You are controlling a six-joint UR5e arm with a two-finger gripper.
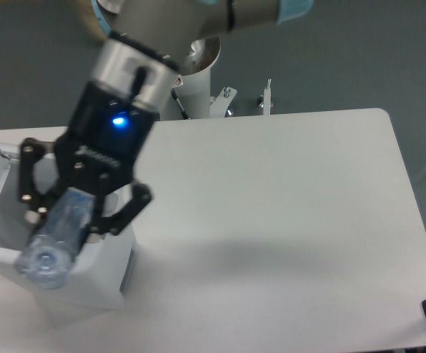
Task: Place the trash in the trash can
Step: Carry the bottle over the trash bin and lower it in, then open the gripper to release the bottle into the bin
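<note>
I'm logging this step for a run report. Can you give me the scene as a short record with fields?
pincer: shut on the bottle, held over the trash can
bottle: clear plastic, lifted off the table, one end toward the camera
trash can: white, at the table's left edge, mostly hidden behind the pincer
table: white
paper wad: not visible now
</note>
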